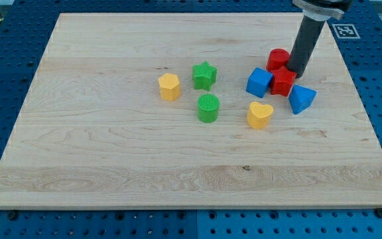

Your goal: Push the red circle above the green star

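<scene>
The red circle [277, 59] lies at the view's upper right on the wooden board [111, 166]. The green star [204, 75] lies to its left, near the board's middle. My tip [297, 72] is at the lower end of the dark rod, right beside the red circle on its right, touching or nearly touching it. A second red block [284, 81] sits just below the red circle, against my tip's left.
A blue cube [259, 82] sits left of the second red block, and a blue triangular block [302, 99] at its lower right. A yellow heart [260, 114], a green cylinder [208, 107] and a yellow hexagon [169, 87] lie around the middle.
</scene>
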You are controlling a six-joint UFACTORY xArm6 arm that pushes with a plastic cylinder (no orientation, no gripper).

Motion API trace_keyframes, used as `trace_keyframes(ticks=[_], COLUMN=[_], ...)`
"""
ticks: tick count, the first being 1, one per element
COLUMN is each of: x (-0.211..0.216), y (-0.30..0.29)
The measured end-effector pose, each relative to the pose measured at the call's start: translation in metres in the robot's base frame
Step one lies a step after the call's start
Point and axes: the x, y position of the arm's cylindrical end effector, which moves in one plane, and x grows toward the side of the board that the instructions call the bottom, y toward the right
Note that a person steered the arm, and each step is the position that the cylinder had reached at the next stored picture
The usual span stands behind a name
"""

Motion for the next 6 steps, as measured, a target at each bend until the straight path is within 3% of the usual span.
trace_keyframes(ticks=[2, 6], x=[-0.019, -0.020], y=[0.035, -0.003])
